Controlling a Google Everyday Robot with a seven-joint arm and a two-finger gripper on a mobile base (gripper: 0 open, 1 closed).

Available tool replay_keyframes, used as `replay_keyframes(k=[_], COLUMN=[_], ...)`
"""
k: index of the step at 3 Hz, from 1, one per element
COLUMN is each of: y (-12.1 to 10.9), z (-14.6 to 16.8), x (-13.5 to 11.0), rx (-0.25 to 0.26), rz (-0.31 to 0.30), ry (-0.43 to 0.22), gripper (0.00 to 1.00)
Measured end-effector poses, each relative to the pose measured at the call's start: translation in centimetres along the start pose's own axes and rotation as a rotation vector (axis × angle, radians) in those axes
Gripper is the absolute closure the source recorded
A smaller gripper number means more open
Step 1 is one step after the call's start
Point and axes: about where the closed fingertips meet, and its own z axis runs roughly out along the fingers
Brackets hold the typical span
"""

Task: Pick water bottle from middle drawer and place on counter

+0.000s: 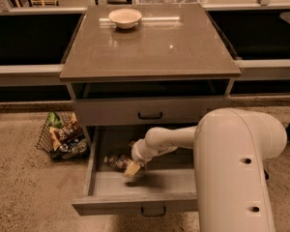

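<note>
my gripper (132, 168) in grey wooden middle drawer (169, 183) | grip: I cannot tell | risk: small clear plastic water bottle (115, 162) rolls if nudged

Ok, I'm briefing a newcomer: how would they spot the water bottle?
Below the counter, the middle drawer stands open. On its floor, left of centre, lies the water bottle, left of the gripper; it is the only loose thing in the drawer.

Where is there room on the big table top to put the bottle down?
Nearly all the counter is bare: everything in front of and right of the bowl at its back left. It is nearly empty in the middle drawer, where the gripper sits by the water bottle on the left side.
</note>
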Motion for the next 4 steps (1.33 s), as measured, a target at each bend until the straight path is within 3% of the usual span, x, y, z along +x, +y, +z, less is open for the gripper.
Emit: replay_keyframes(k=[3,4], y=[0.3,0.1], z=[2.5,1.1], x=[-0.6,-1.3], rx=[-0.043,-0.043], rz=[-0.008,-0.021], ry=[-0.027,-0.11], gripper=[0.88,1.0])
